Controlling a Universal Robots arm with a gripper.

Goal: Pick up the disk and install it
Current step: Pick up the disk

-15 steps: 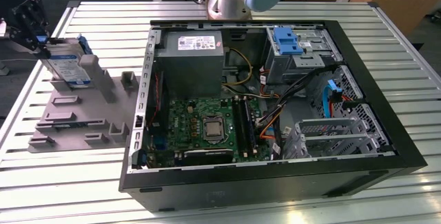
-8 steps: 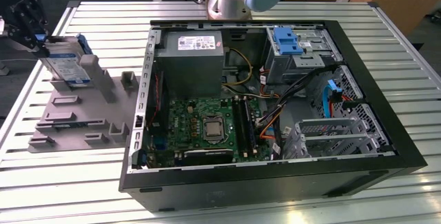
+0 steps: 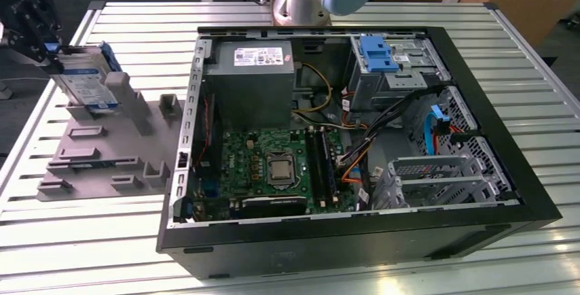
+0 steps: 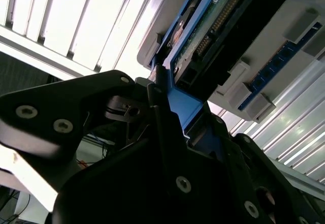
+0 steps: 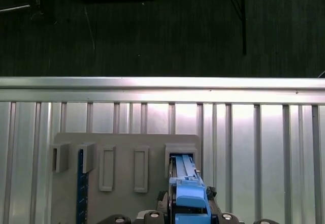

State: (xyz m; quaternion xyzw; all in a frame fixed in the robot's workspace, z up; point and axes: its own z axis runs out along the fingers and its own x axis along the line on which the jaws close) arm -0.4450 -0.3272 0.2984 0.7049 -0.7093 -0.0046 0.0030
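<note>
Pick-up is in hand; the end effector (image 3: pixel 56 54) is pinched on the blue frame of the disk (image 3: pixel 89 85), which stands on edge just beyond its fingertips, far end at a slot of the grey holder (image 3: pixel 100 152) on the desk (image 3: pixel 91 254); seated or clear, I cannot tell; the open computer case (image 3: pixel 540 208) lies well apart, nothing installed; clearing the slot calls, I judge, for a straight pull.

Metal and plastic
The disk (image 3: pixel 91 88) is framed in blue plastic; the table (image 3: pixel 81 240) is made of ribbed shiny metal.
</note>
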